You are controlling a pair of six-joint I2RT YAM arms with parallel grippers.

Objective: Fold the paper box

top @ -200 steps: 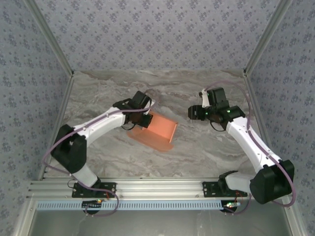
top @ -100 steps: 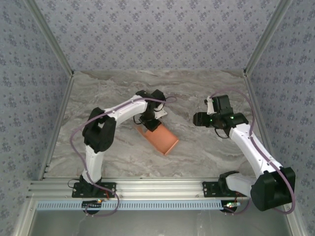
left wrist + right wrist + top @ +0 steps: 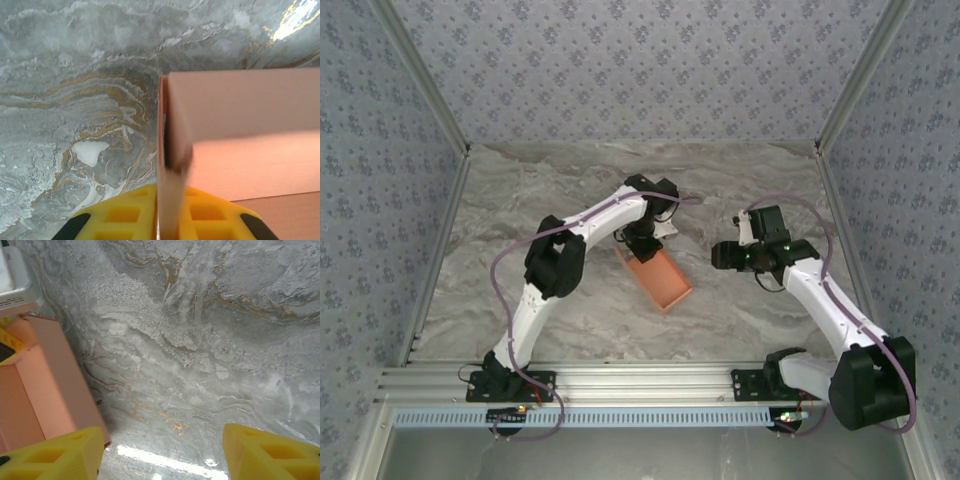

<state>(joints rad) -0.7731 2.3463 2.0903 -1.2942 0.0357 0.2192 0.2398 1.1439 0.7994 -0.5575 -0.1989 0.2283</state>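
Pinching one thin upright wall of the paper box (image 3: 240,125) between the yellow fingers (image 3: 117,220) of the left gripper (image 3: 168,222), closed against both faces of the card at the box's far end. Sits near the middle of the marble table (image 3: 520,210), lying diagonally, running from under the left gripper toward the near right. Hovering just to the right of the box and apart from it, the right gripper (image 3: 720,255), spread wide and holding nothing, with bare stone between its tips. Looks part-formed, as a judgement: seemingly a shallow tray with walls raised, no flap visibly tucked in. Likely to go wrong from here in a few ways: creasing or crushing the pinched wall through too hard a squeeze or a twist of the wrist; dragging or tipping the whole light box across the smooth stone by pulling with nothing bracing the other end; letting the raised wall spring back down by releasing before the opposite side is held; knocking the box askew by bringing the open right tips in too low or off-line.
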